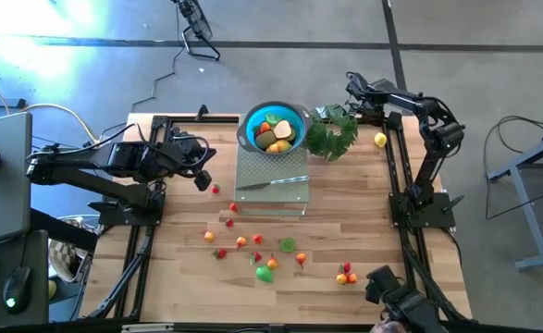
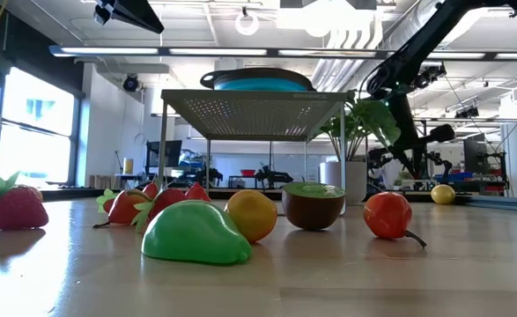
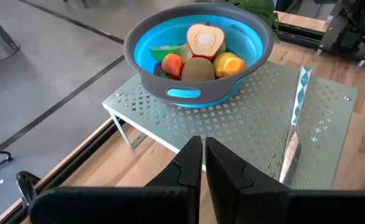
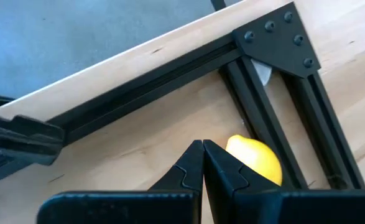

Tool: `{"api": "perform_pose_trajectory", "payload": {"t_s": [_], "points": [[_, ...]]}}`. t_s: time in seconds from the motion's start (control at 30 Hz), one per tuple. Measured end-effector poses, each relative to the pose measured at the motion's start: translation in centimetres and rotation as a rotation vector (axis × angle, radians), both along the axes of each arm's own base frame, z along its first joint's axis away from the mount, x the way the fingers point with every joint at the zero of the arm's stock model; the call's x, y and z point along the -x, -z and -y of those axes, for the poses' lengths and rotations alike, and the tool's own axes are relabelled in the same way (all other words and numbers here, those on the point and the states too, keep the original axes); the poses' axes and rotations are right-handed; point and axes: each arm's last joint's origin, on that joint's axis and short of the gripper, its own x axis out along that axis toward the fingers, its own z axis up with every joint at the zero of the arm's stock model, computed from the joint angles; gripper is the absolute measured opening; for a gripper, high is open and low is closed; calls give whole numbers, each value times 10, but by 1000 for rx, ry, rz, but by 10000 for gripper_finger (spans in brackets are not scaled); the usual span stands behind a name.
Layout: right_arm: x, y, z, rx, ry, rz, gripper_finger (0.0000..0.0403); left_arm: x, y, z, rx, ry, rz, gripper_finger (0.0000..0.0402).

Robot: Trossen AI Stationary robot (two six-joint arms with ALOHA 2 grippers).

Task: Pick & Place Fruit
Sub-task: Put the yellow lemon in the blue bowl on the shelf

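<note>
Several small toy fruits (image 1: 265, 274) lie scattered on the wooden table's near half. In the low view they include a green pear (image 2: 195, 233) and a red one (image 2: 387, 214). More fruit fills the blue bowl (image 1: 273, 128), which stands on a perforated metal rack (image 3: 257, 112). A yellow lemon (image 4: 254, 158) rests on the table by the black rail at the far right. My right gripper (image 4: 202, 149) is shut, pointing steeply down just beside the lemon. My left gripper (image 3: 203, 144) hangs shut above the table, left of the rack, with nothing held.
A slim silver knife (image 3: 292, 140) lies on the rack beside the bowl. A leafy green plant (image 1: 331, 134) stands right of the bowl. Black frame rails (image 4: 275, 124) run along the table's edges and meet at a corner bracket (image 4: 275, 37).
</note>
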Motion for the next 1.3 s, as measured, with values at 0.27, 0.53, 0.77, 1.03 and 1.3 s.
{"api": "perform_pose_trajectory", "payload": {"t_s": [0.27,0.53,0.77,1.03,1.3], "points": [[-1,1,-3,-66,-87,15,3,0,0,0,0,0,0,14],[-15,2,-14,-255,-427,104,3,0,0,0,-2,1,-2,14],[-19,-16,-24,-418,-684,-25,3,0,0,0,-3,1,-2,14],[-16,-39,-17,-477,-907,-197,3,0,0,0,-1,0,0,14],[-17,-26,-14,-632,-1116,-279,3,0,0,0,0,0,1,14]]}}
